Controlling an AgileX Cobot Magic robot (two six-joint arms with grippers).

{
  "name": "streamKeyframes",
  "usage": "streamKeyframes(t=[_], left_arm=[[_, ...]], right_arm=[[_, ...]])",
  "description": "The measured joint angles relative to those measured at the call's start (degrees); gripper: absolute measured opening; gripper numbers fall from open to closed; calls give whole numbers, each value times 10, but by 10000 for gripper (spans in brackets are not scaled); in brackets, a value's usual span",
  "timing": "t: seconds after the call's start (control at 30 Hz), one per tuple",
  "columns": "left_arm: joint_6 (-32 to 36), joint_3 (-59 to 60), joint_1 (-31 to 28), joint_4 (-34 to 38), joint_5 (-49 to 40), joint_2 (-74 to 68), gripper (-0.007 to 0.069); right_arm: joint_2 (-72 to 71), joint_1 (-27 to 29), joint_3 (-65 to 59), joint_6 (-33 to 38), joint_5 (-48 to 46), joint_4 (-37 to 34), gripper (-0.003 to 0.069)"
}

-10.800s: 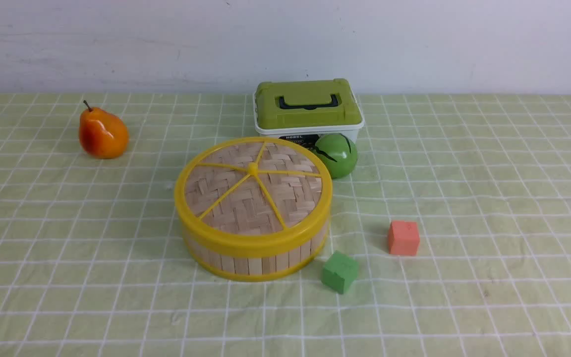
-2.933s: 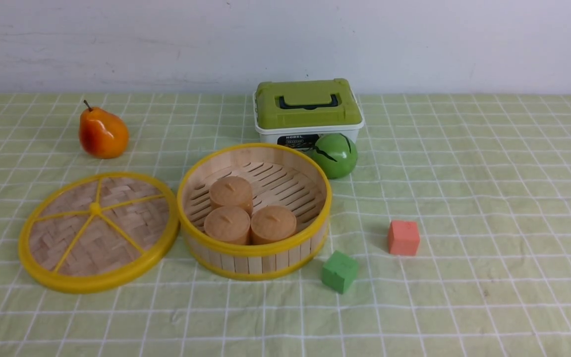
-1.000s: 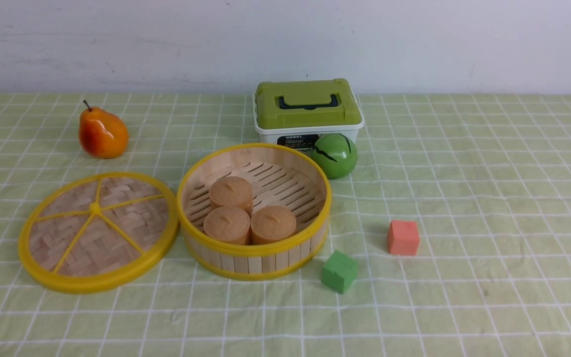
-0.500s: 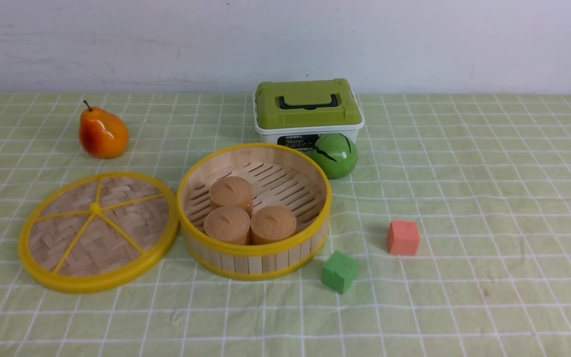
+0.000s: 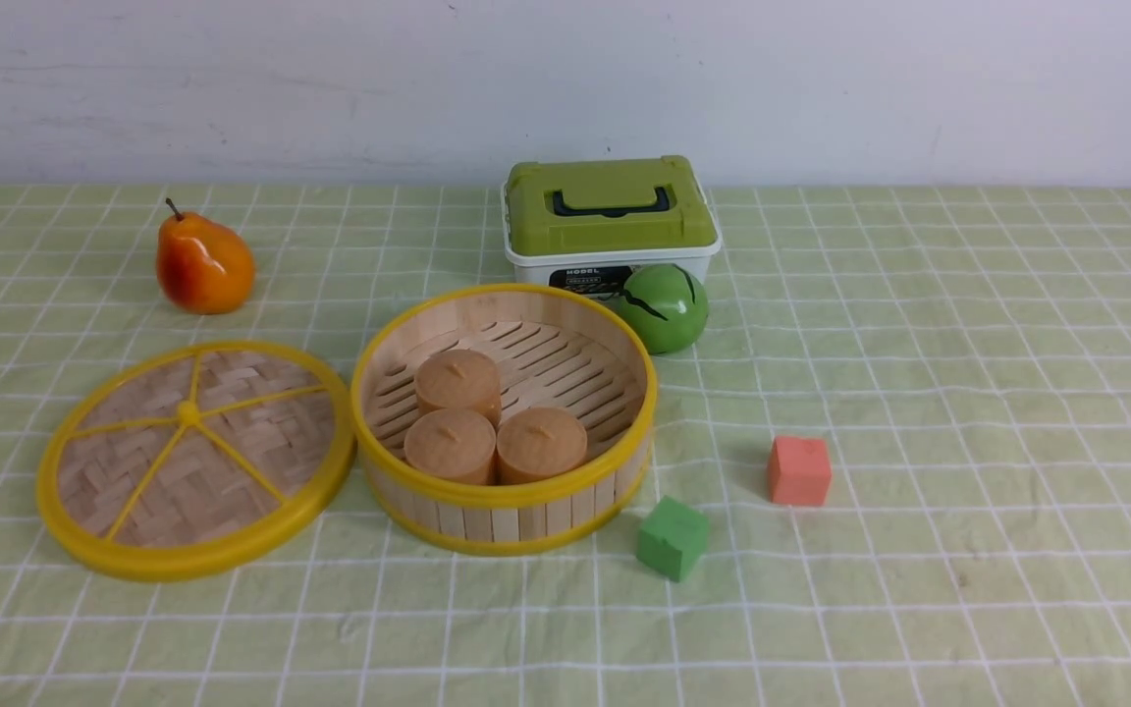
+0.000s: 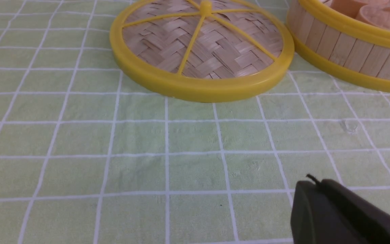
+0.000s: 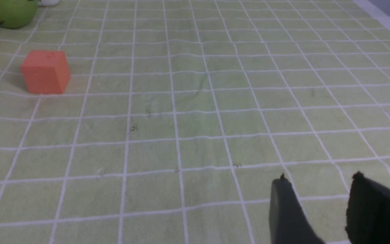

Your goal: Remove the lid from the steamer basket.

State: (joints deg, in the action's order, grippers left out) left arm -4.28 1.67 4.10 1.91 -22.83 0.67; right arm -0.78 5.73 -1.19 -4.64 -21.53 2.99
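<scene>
Lying flat on the bench (image 5: 919,324), woven face up: the lid (image 5: 194,457), off the steamer basket (image 5: 505,499) and just beside it toward the bench's left edge, rims close, contact not discernible. Standing open near the bench's middle, the steamer basket, with three tan round cakes (image 5: 495,422) inside on the slatted floor. Farther toward the far edge: a white box with an olive-green top (image 5: 609,211), a green ball (image 5: 666,308) touching its front. Off toward the far left corner, an orange pear (image 5: 202,263). Nearer the front edge, right of the basket, a green cube (image 5: 673,537) and an orange cube (image 5: 799,470), apart.

Left hand (image 6: 344,213): low over bare cloth near the lid; shut, holding nothing visible. Right hand (image 7: 320,210): two fingers parted by a narrow gap, nothing between them, over bare cloth well apart from the orange cube.
</scene>
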Motion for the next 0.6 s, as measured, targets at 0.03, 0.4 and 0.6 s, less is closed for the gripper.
streamKeyframes(t=[0.03,0.4,0.6], left_arm=[[0,0,0,0,0,0,-1],[0,0,0,0,0,0,8],[0,0,0,0,0,0,17]], right_arm=[[0,0,0,0,0,0,241],[0,0,0,0,0,0,241],[0,0,0,0,0,0,241]])
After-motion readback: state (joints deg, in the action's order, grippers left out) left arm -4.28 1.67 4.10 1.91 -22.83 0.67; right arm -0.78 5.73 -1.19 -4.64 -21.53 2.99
